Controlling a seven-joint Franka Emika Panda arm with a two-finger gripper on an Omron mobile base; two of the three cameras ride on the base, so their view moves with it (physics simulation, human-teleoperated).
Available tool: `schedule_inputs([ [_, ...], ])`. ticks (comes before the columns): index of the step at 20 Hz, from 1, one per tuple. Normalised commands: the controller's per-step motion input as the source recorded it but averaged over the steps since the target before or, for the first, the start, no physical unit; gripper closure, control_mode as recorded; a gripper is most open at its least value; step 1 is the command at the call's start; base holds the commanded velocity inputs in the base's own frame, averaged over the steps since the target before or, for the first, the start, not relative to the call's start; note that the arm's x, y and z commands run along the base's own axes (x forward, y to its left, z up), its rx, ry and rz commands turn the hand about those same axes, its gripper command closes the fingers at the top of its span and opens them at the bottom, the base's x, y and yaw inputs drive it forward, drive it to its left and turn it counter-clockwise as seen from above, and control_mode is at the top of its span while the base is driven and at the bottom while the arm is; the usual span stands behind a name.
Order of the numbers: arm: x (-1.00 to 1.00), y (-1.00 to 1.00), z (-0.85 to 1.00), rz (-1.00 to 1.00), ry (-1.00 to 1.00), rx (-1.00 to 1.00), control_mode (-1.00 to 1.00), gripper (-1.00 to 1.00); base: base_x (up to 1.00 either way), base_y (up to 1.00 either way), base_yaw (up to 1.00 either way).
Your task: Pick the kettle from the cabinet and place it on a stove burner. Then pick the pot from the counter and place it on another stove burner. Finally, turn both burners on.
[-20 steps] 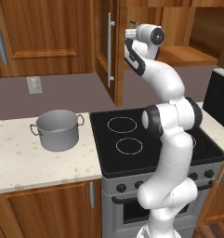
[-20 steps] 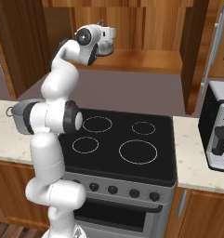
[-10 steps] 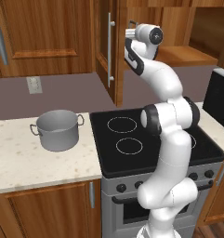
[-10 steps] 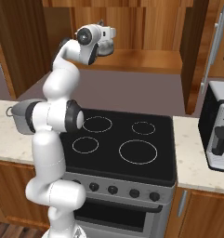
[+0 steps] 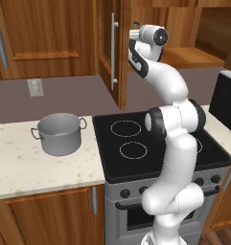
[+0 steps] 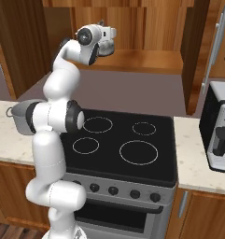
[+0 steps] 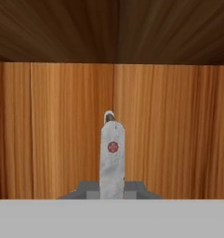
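My gripper (image 6: 108, 33) reaches into the open reddish-brown cabinet (image 6: 142, 61), high above the stove. It is shut on the arched handle of the small silver kettle (image 6: 106, 47), which stands on the wood shelf. In the hand view the kettle handle (image 7: 112, 151) rises edge-on, pinched between the two dark fingertips (image 7: 89, 189) of the gripper (image 7: 112, 190). From the left base view the gripper (image 5: 134, 29) sits beside the cabinet door, and the door hides the kettle. The wide grey pot (image 5: 59, 133) stands on the speckled counter (image 5: 21, 165) left of the stove; the arm partly hides the pot (image 6: 17, 117).
The black glass stove (image 5: 136, 143) (image 6: 128, 144) has four ring burners and a row of knobs (image 6: 114, 190) on its front. The open cabinet door (image 5: 107, 52) with a silver bar handle hangs left of the arm. A dark appliance (image 6: 219, 128) stands on the right counter.
The jaws have closed on the kettle's handle. The arm, the kettle and the pot have kept their places.
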Motion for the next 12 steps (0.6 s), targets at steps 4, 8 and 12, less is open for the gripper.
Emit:
schedule_inputs([
  [4, 0.00, 0.00, 0.00, 0.00, 0.00, 0.00, -1.00, 1.00, 0.00, 0.00, 0.00],
  [8, 0.00, 0.00, 0.00, 0.00, 0.00, 0.00, -1.00, 1.00, 0.00, 0.00, 0.00],
  [12, 0.00, 0.01, 0.00, 0.00, 0.00, 0.00, -1.00, 1.00, 0.00, 0.00, 0.00],
])
